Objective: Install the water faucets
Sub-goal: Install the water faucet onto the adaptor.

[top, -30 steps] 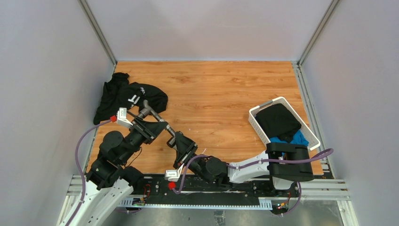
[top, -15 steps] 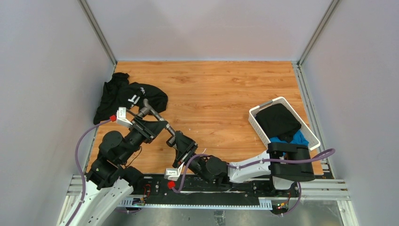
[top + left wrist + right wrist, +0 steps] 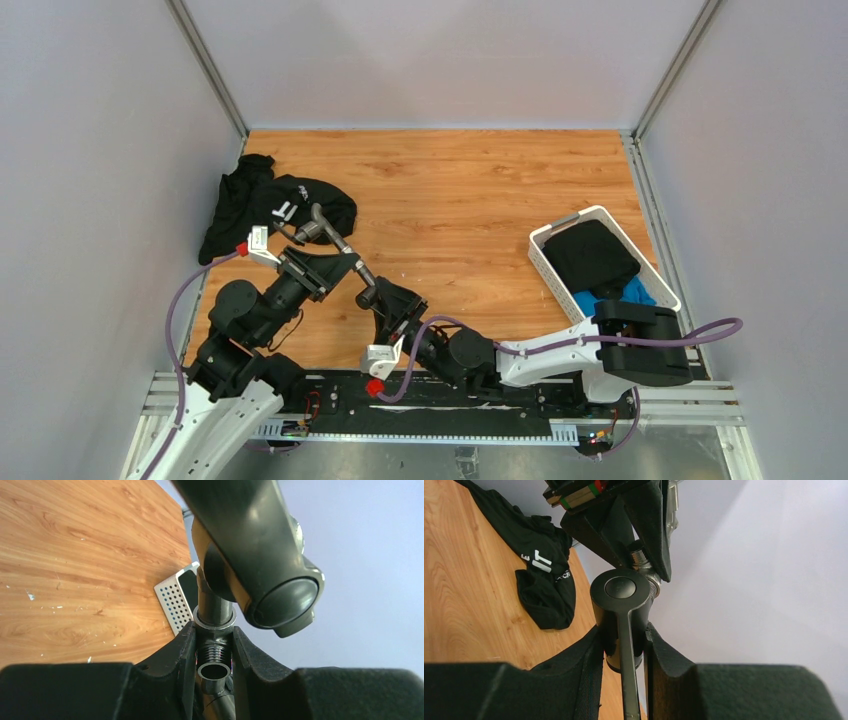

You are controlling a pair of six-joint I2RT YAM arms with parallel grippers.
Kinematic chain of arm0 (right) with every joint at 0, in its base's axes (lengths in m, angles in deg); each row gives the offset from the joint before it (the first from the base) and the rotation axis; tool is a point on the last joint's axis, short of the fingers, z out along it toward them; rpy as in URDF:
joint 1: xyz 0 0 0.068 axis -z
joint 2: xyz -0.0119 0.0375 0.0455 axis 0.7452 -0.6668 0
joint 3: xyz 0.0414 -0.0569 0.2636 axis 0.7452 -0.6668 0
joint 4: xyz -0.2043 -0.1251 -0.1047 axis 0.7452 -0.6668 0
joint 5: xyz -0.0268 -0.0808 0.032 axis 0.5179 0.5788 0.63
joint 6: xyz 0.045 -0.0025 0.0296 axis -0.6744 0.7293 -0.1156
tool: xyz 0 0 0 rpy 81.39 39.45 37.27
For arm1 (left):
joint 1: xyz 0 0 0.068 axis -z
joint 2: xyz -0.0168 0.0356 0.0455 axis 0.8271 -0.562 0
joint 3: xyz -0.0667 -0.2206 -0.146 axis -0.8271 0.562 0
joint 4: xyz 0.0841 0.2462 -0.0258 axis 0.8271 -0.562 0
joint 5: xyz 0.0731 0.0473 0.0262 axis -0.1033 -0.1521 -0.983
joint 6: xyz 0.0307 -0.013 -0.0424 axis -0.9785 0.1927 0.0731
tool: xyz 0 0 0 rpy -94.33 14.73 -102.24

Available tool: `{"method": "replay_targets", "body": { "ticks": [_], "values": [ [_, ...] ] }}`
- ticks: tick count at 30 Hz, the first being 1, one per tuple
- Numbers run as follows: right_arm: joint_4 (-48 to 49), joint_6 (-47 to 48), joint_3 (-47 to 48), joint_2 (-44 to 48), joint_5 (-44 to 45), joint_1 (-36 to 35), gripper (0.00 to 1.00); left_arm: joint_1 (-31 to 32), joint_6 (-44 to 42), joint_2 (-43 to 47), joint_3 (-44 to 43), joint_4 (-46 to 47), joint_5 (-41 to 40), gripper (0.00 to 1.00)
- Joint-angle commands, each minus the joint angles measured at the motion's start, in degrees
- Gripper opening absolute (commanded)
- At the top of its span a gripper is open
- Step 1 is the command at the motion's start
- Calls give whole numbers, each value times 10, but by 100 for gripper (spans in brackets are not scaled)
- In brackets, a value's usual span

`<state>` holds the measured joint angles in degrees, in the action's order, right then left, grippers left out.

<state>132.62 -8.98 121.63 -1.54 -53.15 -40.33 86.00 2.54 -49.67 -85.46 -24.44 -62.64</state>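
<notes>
The water faucets show as one dark-grey metal assembly (image 3: 338,247) held above the wooden floor between both grippers. My left gripper (image 3: 214,636) is shut on its threaded pipe stub (image 3: 214,653), and the curved faucet body (image 3: 255,545) looms right above the jaws. My right gripper (image 3: 623,641) is shut on the round valve piece with the thin lever handle (image 3: 620,597); the lever runs down between the fingers. In the top view the left gripper (image 3: 343,264) and right gripper (image 3: 384,302) meet at the table's near left.
A black cloth garment (image 3: 262,205) lies at the left, just behind the left gripper. A white plastic basket (image 3: 600,215) holding black and blue cloth stands at the right edge. Grey walls enclose the table.
The right arm's elbow and base link have swung to the right and its wrist has turned. The faucet assembly and left gripper have shifted slightly up. Both grips are unchanged.
</notes>
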Motion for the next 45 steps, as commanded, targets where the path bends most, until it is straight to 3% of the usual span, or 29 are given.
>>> {"method": "replay_targets", "body": {
  "ticks": [1, 26, 34, 45],
  "values": [
    [63, -65, 7, 14, -46, -9, 0, 5, 9, 5, 8, 22, 40, 0],
    [67, -400, -26, 94, -74, 43, 0, 5, 35, 21, 27, 67, 39, 0],
    [110, -458, -25, 78, -48, 52, 0, 5, 43, 28, 37, 88, 36, 0],
    [143, -720, -45, 82, -37, 110, 0, 5, 51, 61, 68, 129, 14, 0]
  ]
}}
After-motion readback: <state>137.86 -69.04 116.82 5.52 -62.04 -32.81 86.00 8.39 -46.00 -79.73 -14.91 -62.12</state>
